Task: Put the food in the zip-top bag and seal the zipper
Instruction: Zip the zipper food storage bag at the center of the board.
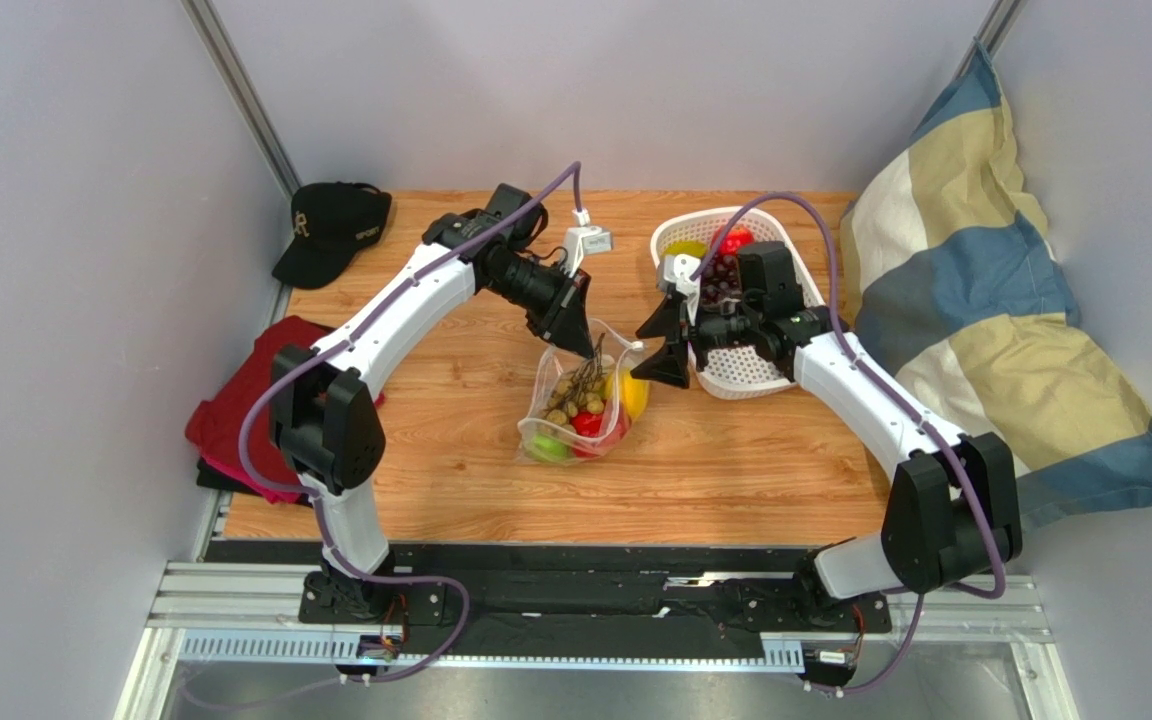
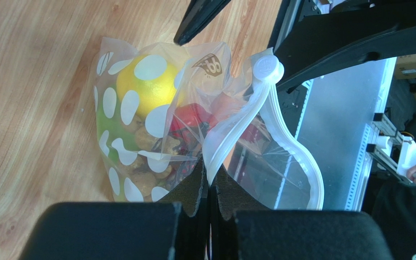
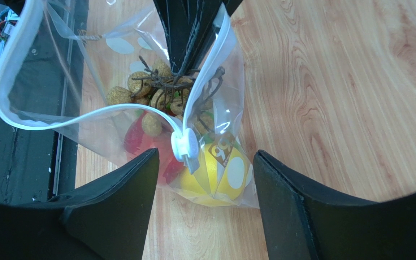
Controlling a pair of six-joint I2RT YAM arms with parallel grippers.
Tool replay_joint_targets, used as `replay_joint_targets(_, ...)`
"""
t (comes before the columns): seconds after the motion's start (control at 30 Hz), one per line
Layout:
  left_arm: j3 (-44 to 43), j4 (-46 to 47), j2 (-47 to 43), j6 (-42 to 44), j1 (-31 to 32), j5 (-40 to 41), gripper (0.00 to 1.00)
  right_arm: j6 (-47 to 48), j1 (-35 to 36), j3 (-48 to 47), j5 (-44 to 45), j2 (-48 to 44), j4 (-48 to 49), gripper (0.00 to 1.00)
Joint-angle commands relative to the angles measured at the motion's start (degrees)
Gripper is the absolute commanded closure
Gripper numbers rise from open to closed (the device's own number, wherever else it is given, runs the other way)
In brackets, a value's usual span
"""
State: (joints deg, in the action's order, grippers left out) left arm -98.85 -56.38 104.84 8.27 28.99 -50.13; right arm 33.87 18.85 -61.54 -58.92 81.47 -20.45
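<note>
Food point(image 3: 215, 176) is in the bag point(image 1: 582, 413) on the table point(image 3: 329, 81), so zipping comes now. The left end effector point(image 2: 209, 189) is shut tight on the zipper point(image 2: 297, 157). The right end effector point(image 3: 205, 157) is open and holds nothing, so next I think it must pinch the white slider point(image 3: 184, 146) and pull it along.

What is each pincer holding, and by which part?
Left pincer pinches the bag by its zipper strip. Right pincer holds nothing, open astride the slider.

Left tool point(image 2: 209, 176) pinched shut, right tool point(image 3: 205, 160) jaws apart
</note>
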Motion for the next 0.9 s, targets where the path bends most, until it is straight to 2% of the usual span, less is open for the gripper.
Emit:
replay_joint_targets(0.0, -2.4, 0.66, 0.19, 0.43, -0.95, -4.45, 1.0, 1.11, 0.4, 0.63, 0.9, 1.23, 5.24, 0.34)
replay_joint_targets(0.03, -2.23, 0.57, 0.28, 0.43, -1.04, -4.8, 1.0, 0.59, 0.48, 0.63, 0.99, 1.32, 6.03, 0.36)
replay_joint_targets(0.17, -2.23, 0.48, 0.37, 0.17, -1.04, -4.98, 1.0, -3.89, 0.48, 1.51, 2.22, 1.06, 10.77, 0.6)
replay_joint_targets(0.23, -2.05, 0.48, 0.46, 0.16, -1.04, -4.8, 1.0, -4.68, 0.48, 1.33, 2.49, 0.8, 11.48, 0.67)
replay_joint_targets(0.33, -2.14, 0.22, 0.54, 0.34, -1.13, -4.19, 0.98, -5.04, 0.4, 1.16, 2.31, 0.09, 10.78, 0.89)
replay_joint_targets(0.37, -2.31, 0.13, 0.37, 0.25, -1.13, -3.75, 0.9, -4.95, 0.48, 1.16, 2.23, -0.26, 10.61, 1.0)
replay_joint_targets(0.47, -2.93, 0.91, -0.68, -0.1, -2.18, -1.12, 0.73, -2.94, 0.4, 0.63, 2.05, -1.31, 7.89, 1.0)
replay_joint_targets(0.53, -2.49, 3.54, -3.84, -1.32, -3.41, -0.32, 0.67, -2.14, 0.48, -0.6, 1.88, -1.93, 4.55, 1.0)
replay_joint_targets(0.57, -0.23, 9.47, -5.42, -4.37, -4.81, 0.11, 0.58, -1.88, 0.4, -1.04, 1.44, -2.02, 3.49, 1.0)
replay_joint_targets(0.63, 3.73, 18.53, -10.95, -6.86, -5.61, 1.51, 0.47, -0.82, 0.48, -1.91, 0.91, -2.63, 0.59, 1.0)
replay_joint_targets(0.73, 5.77, 24.11, -15.36, -7.39, -4.91, 3.1, 0.44, -0.56, 0.48, -3.06, 0.12, -2.81, -1.96, 1.0)
replay_joint_targets(0.87, 6.73, 25.52, -16.59, -1.96, -2.1, 2.93, 0.45, -2.22, 0.4, -5.25, -0.23, -1.85, -4.69, 1.0)
